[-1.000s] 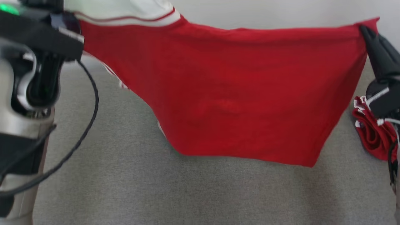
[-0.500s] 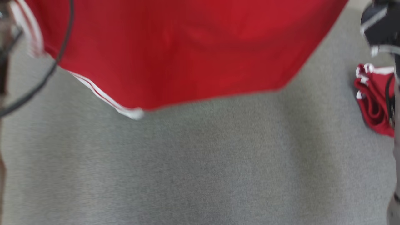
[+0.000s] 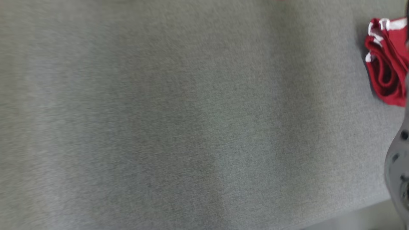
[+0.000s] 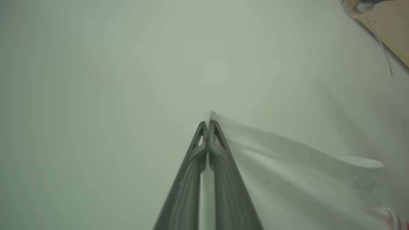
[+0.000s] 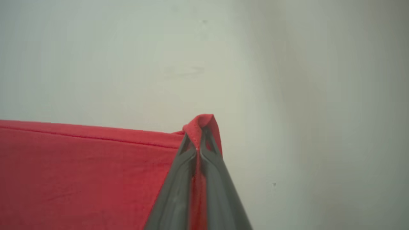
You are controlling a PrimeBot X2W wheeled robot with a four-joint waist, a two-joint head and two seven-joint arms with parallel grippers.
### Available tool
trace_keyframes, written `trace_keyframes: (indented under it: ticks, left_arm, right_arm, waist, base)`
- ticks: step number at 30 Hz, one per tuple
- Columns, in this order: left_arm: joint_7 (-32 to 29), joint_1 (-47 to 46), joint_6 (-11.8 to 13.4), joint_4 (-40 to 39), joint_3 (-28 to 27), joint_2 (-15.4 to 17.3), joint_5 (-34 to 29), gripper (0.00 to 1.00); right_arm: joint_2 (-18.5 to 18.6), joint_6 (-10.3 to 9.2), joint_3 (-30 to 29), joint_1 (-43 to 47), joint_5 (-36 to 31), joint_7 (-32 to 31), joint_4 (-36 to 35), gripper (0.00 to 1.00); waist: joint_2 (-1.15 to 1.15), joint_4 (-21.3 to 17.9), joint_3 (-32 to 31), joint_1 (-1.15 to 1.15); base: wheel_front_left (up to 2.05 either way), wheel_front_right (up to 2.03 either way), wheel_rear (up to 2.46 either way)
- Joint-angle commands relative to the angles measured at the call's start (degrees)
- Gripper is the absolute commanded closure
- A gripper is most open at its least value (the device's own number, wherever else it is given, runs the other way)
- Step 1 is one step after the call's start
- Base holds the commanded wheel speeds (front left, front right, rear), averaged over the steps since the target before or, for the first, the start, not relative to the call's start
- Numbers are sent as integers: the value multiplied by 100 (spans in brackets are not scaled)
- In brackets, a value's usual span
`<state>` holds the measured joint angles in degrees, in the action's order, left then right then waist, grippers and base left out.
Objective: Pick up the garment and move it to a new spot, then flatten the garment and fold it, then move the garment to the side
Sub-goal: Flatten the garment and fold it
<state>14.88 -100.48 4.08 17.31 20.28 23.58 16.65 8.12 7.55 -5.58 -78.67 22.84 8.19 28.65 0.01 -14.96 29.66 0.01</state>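
While the right gripper (image 5: 199, 134), fingers closed, pinches a hemmed corner of the red fabric garment (image 5: 80, 166) spread across that wrist view's lower left, the left gripper (image 4: 208, 123) is clamped shut on its white panel (image 4: 287, 166) at lower right. A bunched red-and-white cloth (image 3: 388, 60) lies at the head view's upper right on the grey fabric surface (image 3: 179, 121).

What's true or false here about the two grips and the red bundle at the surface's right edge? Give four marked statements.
1. The right gripper is shut on a hemmed corner of the red garment. True.
2. The left gripper is open and holds nothing. False: it is shut, pinching white cloth.
3. In the head view, a bunched red bundle lies at the right edge of the grey surface. True.
4. That bundle is plain red. False: it has white trim.
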Motion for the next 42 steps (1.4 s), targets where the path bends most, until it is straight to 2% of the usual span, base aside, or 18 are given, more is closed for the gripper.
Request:
trace_keyframes:
  ticks: [1,3,6,14,18,19,22,29,36,39,42]
  left_arm:
    - [32,-127,-8,-118,-55,-1,-70,100]
    - [24,-143,-34,-581,-226,-83,-235,100]
    - [26,317,-203,-955,-339,-143,-419,100]
    - [30,1652,-419,-1410,-709,-50,-624,100]
    - [31,2208,-574,-1692,-931,6,-463,100]
    - [32,2539,-658,-1823,-1024,23,-400,100]
    - [31,3074,-757,-1974,-1232,20,-165,100]
    - [31,4358,-842,-2207,-1516,-237,306,100]
    - [32,6222,-965,-2456,-1750,-580,812,100]
    - [19,7105,-1056,-2418,-1574,-671,1196,100]
    - [-217,7909,-1129,-2380,-1167,-679,1840,100]
  right_arm:
    - [-19,-15,-44,-70,-53,87,42,100]
    - [-32,-15,-183,-317,-281,472,178,100]
    - [11,-14,-9,-343,-648,661,284,100]
    - [545,-15,1323,155,-1393,701,87,100]
    - [959,-15,1999,430,-1402,703,-37,100]
    - [1200,-15,2245,556,-1297,704,-49,100]
    - [1458,-15,2590,781,-1001,702,133,100]
    - [2083,-15,3071,1440,-78,-483,136,100]
    - [2379,-15,3067,2721,680,-1646,-472,100]
    - [2419,-15,2880,3392,837,-1974,-790,100]
    - [2376,-15,2594,4091,890,-2224,-1010,100]
  waist:
    - [-1,-334,424,-1]
    - [-1,-324,589,-1]
    - [-1,-267,760,-1]
    - [-1,-144,1061,-1]
    - [-1,-80,1051,-1]
    - [-1,-19,929,-1]
    - [-1,79,708,-1]
    - [-1,437,229,-1]
    - [-1,651,-588,-1]
    - [-1,758,-920,-1]
    - [-1,877,-1250,-1]
  base:
    - [0,0,0]
    - [0,0,0]
    - [0,0,0]
    - [0,0,0]
    - [0,0,0]
    - [0,0,0]
    - [0,0,0]
    - [0,0,0]
    - [0,0,0]
    - [0,0,0]
    - [0,0,0]
